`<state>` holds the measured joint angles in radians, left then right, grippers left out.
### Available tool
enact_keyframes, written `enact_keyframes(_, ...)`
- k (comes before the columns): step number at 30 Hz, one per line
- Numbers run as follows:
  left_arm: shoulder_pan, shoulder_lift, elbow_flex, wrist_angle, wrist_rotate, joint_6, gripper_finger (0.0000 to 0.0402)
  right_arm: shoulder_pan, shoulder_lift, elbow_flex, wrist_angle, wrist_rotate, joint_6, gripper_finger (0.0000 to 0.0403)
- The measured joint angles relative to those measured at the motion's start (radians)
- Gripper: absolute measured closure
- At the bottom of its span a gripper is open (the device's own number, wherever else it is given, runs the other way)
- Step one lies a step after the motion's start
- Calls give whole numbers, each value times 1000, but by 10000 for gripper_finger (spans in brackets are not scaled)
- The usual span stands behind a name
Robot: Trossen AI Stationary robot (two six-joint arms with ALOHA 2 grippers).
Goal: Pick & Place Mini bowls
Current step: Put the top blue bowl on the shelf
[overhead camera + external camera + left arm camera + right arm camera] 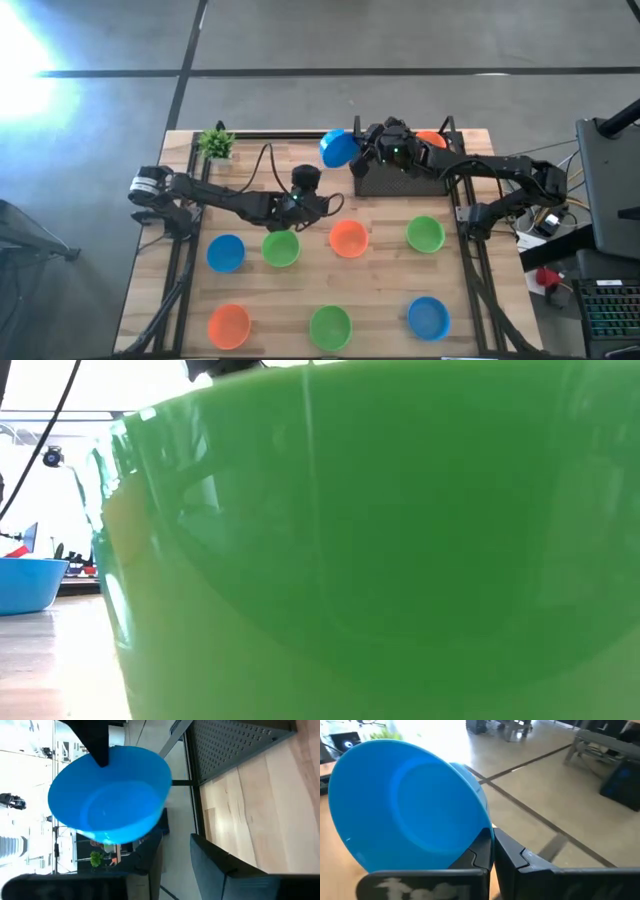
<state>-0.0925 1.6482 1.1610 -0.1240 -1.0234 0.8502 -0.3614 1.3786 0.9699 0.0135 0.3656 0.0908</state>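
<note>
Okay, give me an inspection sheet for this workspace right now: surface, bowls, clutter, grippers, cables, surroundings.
Surface: wooden table, with a dark perforated plate at the far edge.
Job's things: seven bowls sit upright in two rows: blue bowl, green bowl, orange bowl and green; nearer row orange, green, blue. A tilted blue bowl is held in the air; another orange bowl shows behind the right arm.
Clutter: small potted plant at the far left corner.
Grippers: right gripper shut on the tilted blue bowl's rim; left gripper open, holding nothing, mid-table.
Cables: black cable looping over the left arm.
Surroundings: grey floor; laptop to the right.
</note>
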Motion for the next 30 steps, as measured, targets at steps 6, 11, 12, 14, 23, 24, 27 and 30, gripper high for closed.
enact_keyframes(6, -6, 0, 0, 1, 12, -28, 298, -77, -79, 52, -147, 1, -8, 396)
enact_keyframes(11, -5, 0, 0, 7, 12, -75, 298, -181, -110, 154, -388, 1, -8, 395)
enact_keyframes(12, -5, 0, 0, 8, 13, -85, 298, -205, -109, 175, -440, 1, -6, 395)
enact_keyframes(14, -5, 0, 0, 10, 15, -98, 298, -253, -102, 215, -538, 2, 1, 395)
enact_keyframes(23, -5, -13, -1, 12, 16, -104, 298, -427, -37, 252, -763, -24, 3, 394)
enact_keyframes(24, -6, -14, -1, 12, 16, -104, 298, -443, -23, 250, -779, -50, 3, 394)
enact_keyframes(27, -5, -15, -1, 20, 16, -111, 298, -477, 28, 243, -781, -127, -28, 394)
enact_keyframes(30, -5, -15, -1, 30, 16, -144, 298, -489, 86, 241, -781, -133, -53, 394)
